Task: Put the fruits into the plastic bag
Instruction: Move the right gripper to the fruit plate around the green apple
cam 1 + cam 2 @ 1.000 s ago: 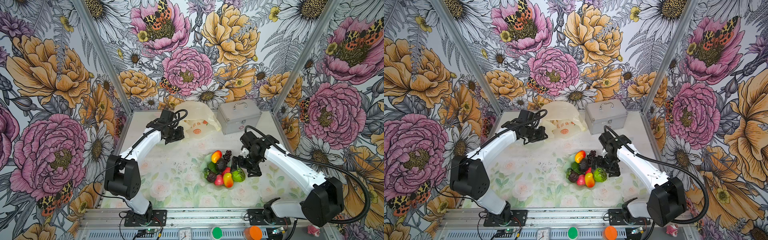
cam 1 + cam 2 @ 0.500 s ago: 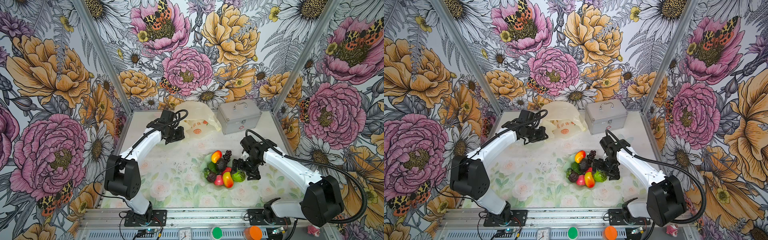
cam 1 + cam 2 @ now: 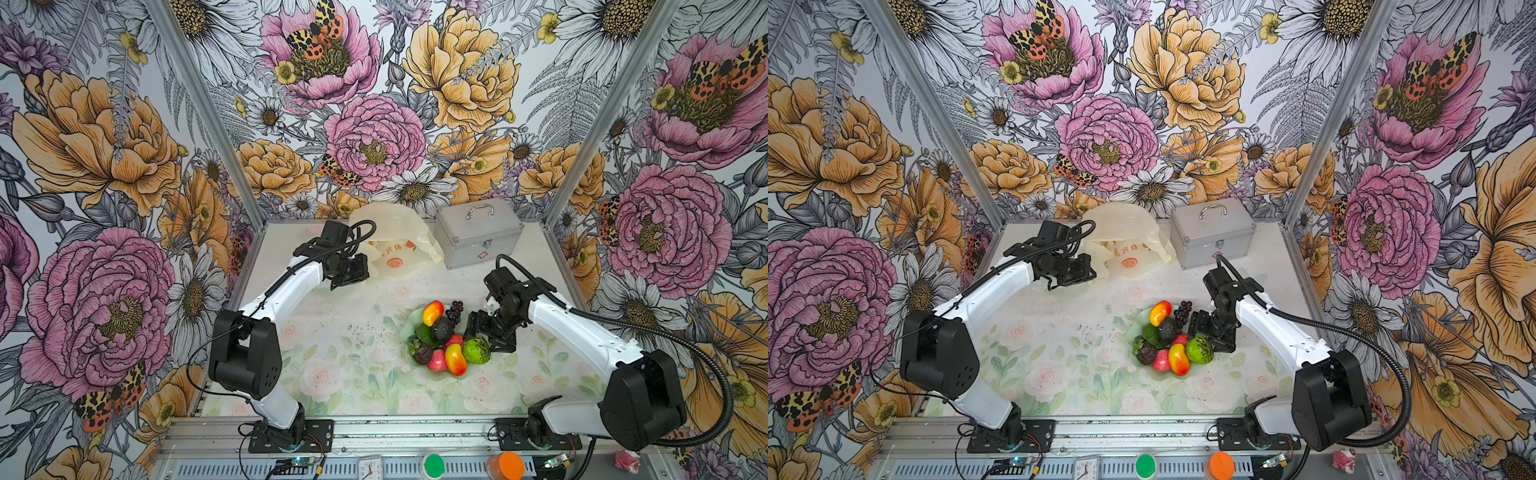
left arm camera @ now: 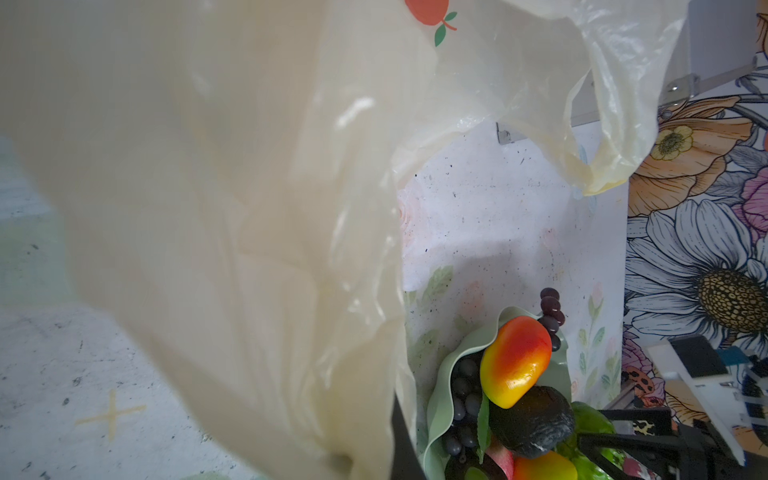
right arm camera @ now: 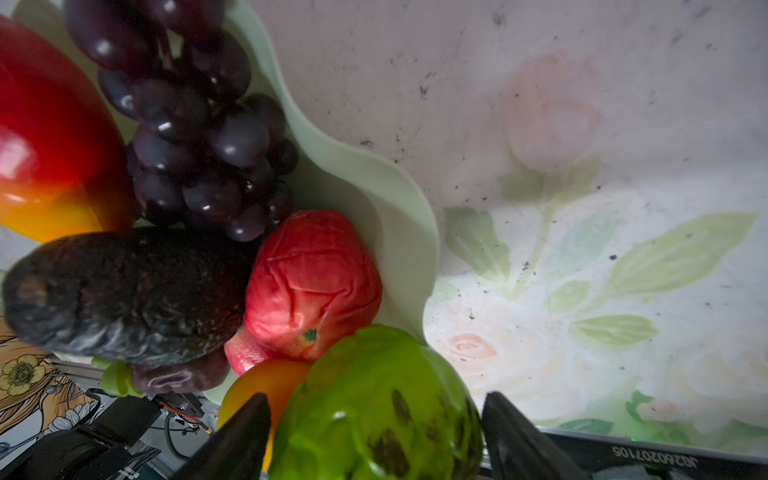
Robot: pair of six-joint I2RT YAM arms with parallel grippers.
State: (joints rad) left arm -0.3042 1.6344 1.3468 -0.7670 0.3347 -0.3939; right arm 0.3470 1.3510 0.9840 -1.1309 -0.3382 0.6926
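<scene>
L gripper (image 3: 365,266) is shut on the edge of the plastic bag (image 3: 399,232) nearest my L arm, at the back of the table (image 3: 332,332), just beside the silver case (image 3: 478,237). L wrist cam is mostly film, so I reckon I'm holding it up. R gripper (image 5: 374,401) is down at the dish (image 5: 407,216), jaws apart, straddling the bumpy green fruit (image 5: 365,374) at the rim on my R arm's side. Fingers (image 5: 249,432) sit either side; can't tell if they touch. Other fruits are piled in the dish: mango (image 3: 432,312), grapes (image 3: 456,309), avocado (image 3: 441,330), red apple (image 5: 311,282). Handling, my guess: green one is light, hard, glossy, rounded, so prob slippery. Grip across the widest part or it squirts out. Bag is thin, floppy, won't stay open w/o support.
</scene>
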